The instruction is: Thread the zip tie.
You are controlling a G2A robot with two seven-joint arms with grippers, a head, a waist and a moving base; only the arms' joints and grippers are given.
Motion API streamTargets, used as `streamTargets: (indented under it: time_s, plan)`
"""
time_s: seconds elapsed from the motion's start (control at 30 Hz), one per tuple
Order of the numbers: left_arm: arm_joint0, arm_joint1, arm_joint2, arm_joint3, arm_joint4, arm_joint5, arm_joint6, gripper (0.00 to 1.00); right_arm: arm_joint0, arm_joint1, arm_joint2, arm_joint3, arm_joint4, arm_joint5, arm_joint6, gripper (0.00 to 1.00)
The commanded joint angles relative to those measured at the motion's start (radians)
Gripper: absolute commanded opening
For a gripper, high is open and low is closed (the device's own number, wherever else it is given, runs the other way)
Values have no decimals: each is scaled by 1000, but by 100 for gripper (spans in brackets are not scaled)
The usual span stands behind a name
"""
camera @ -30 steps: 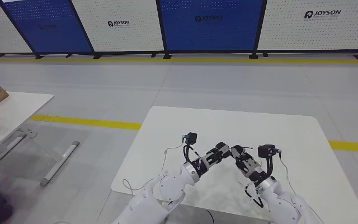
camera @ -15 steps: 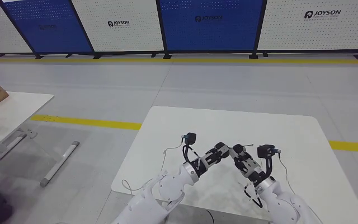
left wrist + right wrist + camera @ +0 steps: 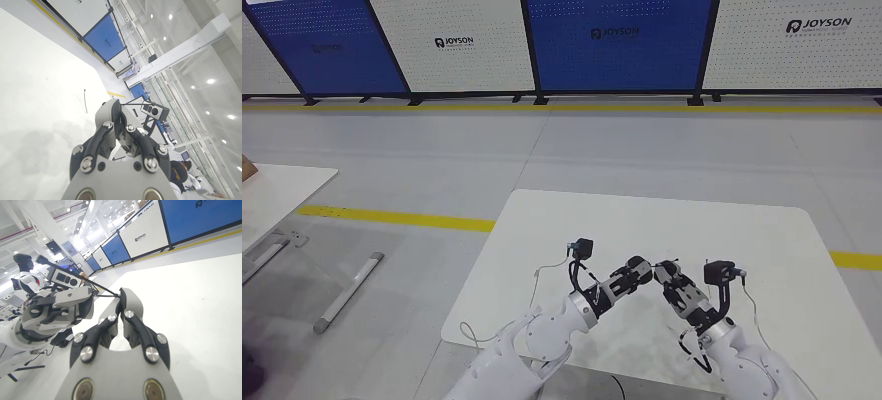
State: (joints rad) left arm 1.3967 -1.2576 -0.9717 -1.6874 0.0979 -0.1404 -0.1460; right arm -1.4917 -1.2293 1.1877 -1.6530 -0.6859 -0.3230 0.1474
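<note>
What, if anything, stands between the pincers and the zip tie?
Nothing visible does. The right pincer and left pincer both grip the zip tie, and its head end sticks out free in open air above the table.

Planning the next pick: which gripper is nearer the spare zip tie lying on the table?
Right, likely. The left gripper points toward the spare zip tie, which lies beyond its tips; the right gripper sits on that side, tip to tip with it.
</note>
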Motion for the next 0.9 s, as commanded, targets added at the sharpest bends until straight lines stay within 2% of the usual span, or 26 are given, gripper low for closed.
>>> streamTargets:
  time_s: [0.0,0.07,0.4,0.43,0.47,0.53,0.87]
  plan:
    - [0,0,2,1,0,1,1,23,-1,0,0,-1,-1,0,0,0]
    - [-2,-1,7,3,4,9,-5,33,-3,0,0,-2,-3,0,0,0]
    - [-14,-4,23,7,19,22,-5,15,-11,3,9,-15,-8,-11,4,0]
    - [-15,-4,24,7,20,24,-4,12,-11,3,10,-16,-8,-11,5,0]
    - [-16,-5,25,7,22,25,-5,4,-12,3,11,-17,-9,-12,5,0]
    - [-19,-6,28,8,23,29,-6,0,-12,4,12,-19,-8,-14,6,0]
    - [-28,-7,33,11,24,40,-13,0,-10,4,14,-23,-12,-13,13,0]
